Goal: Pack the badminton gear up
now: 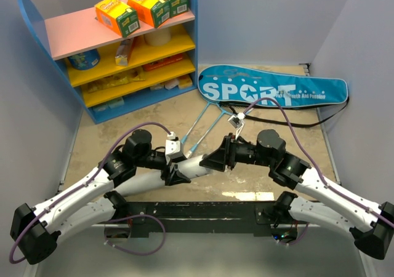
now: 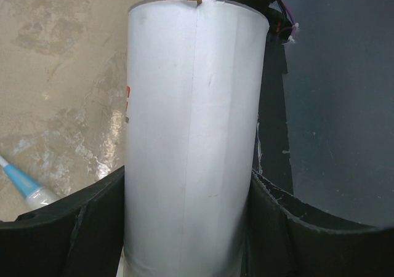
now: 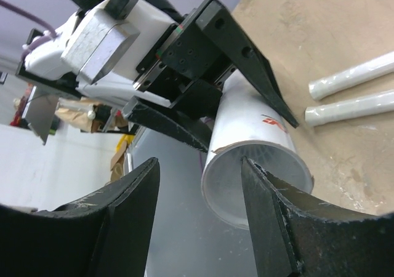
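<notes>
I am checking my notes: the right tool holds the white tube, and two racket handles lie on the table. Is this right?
Not quite: the left tool holds the white tube, as the left wrist view shows; the right tool is open. Two racket handles do lie on the table.

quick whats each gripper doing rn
left gripper: closed on the white tube
right gripper: open, holding nothing, fingers at the tube's open end
</notes>
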`<act>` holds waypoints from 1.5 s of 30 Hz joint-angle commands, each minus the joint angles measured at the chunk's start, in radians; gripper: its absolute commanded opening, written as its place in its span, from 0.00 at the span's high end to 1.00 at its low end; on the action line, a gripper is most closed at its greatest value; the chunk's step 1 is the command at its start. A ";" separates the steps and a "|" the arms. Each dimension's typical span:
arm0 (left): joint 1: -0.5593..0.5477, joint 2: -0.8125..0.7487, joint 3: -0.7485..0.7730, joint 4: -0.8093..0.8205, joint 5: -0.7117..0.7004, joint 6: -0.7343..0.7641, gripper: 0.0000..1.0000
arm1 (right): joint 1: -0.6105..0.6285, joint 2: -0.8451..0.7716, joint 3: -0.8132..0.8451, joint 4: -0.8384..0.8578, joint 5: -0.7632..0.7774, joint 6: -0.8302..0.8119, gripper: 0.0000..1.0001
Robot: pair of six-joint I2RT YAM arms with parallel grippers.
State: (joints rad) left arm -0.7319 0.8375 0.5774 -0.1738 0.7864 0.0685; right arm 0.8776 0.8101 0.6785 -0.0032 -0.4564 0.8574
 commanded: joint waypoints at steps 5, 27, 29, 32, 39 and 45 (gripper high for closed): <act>-0.004 -0.026 0.032 0.148 0.036 -0.006 1.00 | 0.012 -0.049 -0.068 -0.035 0.079 0.048 0.39; -0.004 0.005 0.048 0.091 -0.185 0.027 1.00 | 0.012 -0.167 0.249 -0.450 0.471 -0.049 0.29; -0.001 0.018 0.067 0.068 -0.312 0.019 1.00 | 0.012 -0.178 0.294 -0.535 0.603 -0.050 0.28; 0.018 0.067 0.126 0.001 -0.476 0.019 1.00 | 0.011 -0.183 0.361 -0.636 0.732 -0.055 0.28; 0.193 0.233 0.286 -0.082 -0.726 0.088 1.00 | 0.012 -0.180 0.357 -0.699 0.754 -0.066 0.28; 0.233 0.425 0.340 -0.084 -0.984 0.204 1.00 | 0.012 -0.181 0.297 -0.678 0.705 -0.073 0.28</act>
State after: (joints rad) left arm -0.5121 1.1679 0.8604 -0.2527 0.0105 0.1688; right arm 0.8875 0.6235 1.0050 -0.6754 0.2447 0.8047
